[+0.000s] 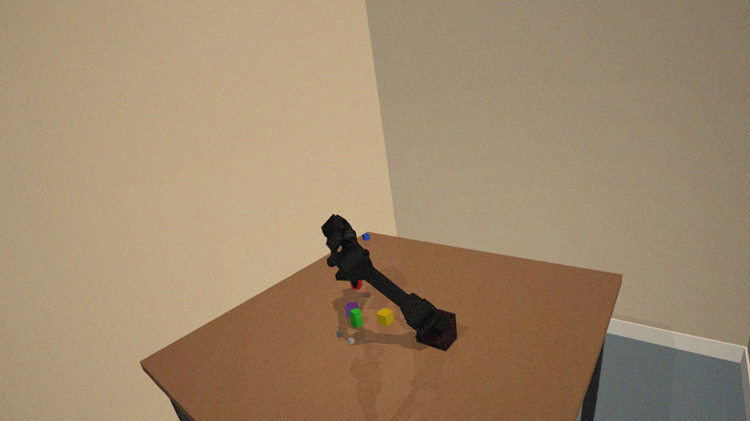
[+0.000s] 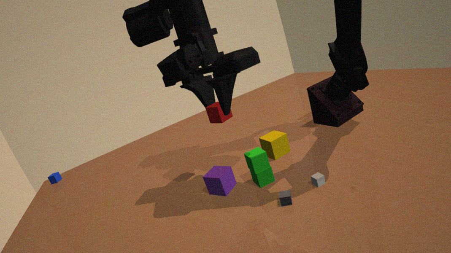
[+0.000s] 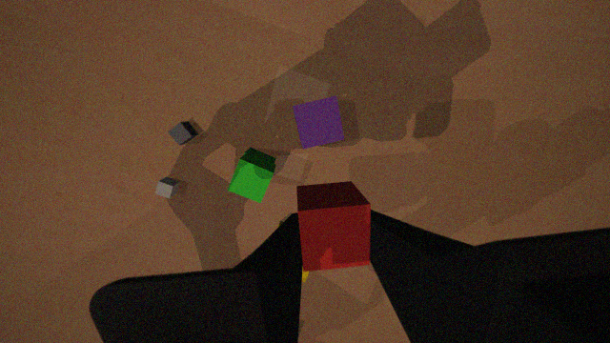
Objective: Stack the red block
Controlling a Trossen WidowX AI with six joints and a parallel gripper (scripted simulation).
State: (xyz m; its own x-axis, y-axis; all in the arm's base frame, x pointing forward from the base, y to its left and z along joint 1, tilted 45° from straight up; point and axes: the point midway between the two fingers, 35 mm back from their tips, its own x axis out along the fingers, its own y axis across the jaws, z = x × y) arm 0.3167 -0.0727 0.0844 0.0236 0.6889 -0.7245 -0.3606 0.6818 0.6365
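My gripper [image 2: 218, 105] [image 3: 328, 218] [image 1: 355, 282] is shut on the red block [image 2: 218, 113] [image 3: 334, 229] [image 1: 358, 286] and holds it high above the table. The green tower [image 2: 259, 167] [image 1: 356, 318] [image 3: 251, 177], two green blocks stacked, stands upright on the table, lower and to the right of the red block in the exterior view. In the wrist view the tower lies up and to the left of the held block.
A purple block [image 2: 219, 180] [image 3: 318, 121] [image 1: 350, 306] stands left of the tower and a yellow block [image 2: 274, 144] [image 1: 385, 316] behind it. A dark grey cube [image 2: 285, 197] [image 3: 182, 132], a white cube [image 2: 317, 179] [image 3: 167, 187] and a far blue cube [image 2: 54, 178] [image 1: 365, 236] lie on the table. The arm's base [image 2: 335, 103] stands at the right.
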